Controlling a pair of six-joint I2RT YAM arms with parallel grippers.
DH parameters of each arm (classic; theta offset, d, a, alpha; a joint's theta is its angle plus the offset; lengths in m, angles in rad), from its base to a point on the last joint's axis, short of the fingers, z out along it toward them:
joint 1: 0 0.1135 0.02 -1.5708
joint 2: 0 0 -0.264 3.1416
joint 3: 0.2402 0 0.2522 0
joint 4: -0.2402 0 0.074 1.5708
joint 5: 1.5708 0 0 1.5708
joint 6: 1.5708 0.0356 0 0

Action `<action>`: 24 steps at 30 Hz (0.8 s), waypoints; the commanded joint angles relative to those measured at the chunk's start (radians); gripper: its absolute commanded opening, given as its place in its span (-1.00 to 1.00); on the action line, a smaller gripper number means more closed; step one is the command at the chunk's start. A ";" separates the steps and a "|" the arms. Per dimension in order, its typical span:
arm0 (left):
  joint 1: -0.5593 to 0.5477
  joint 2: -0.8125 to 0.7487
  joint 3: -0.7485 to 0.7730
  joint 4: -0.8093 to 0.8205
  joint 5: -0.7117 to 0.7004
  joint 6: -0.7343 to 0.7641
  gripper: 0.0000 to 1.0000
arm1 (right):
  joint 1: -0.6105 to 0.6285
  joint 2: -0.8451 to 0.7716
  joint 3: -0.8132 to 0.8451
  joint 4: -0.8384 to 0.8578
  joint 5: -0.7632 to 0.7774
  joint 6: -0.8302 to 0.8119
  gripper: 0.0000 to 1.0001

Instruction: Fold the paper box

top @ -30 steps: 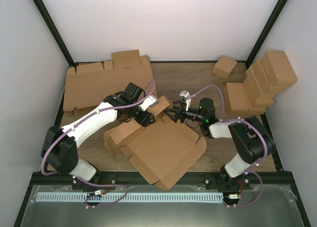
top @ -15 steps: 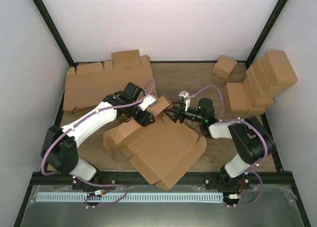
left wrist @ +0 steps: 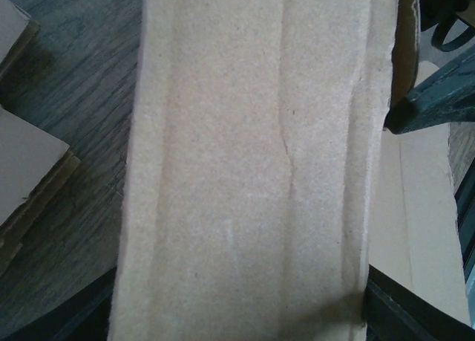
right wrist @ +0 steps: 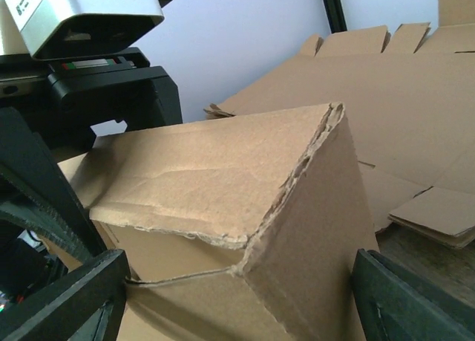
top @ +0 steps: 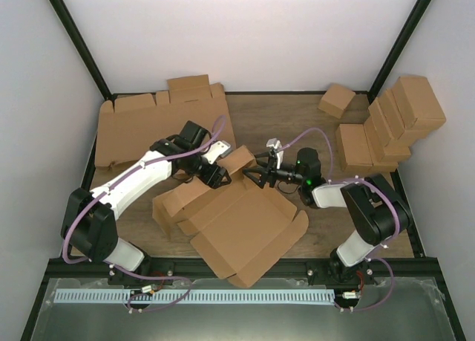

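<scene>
Box (top: 249,229) slid left; L hand (top: 217,174) grips it, R hand (top: 257,174) open.

Plain brown paper box (top: 245,229); dark woodgrain table (top: 289,118).

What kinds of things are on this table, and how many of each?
Robot arms: 2, the left arm and the right arm
Half-folded paper box: 1
Pile of flat cardboard blanks: 1
Lone small finished box: 1
Cluster of small finished boxes: 1, too overlapped to count singly
Total: 6
</scene>
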 commanded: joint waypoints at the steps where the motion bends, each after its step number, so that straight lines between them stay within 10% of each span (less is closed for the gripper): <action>1: -0.001 -0.020 0.035 0.058 0.111 0.026 0.36 | 0.000 0.050 -0.017 -0.033 -0.145 0.013 0.72; 24: 0.023 0.011 0.047 0.045 0.135 0.051 0.36 | -0.072 0.094 -0.030 0.042 -0.171 0.133 1.00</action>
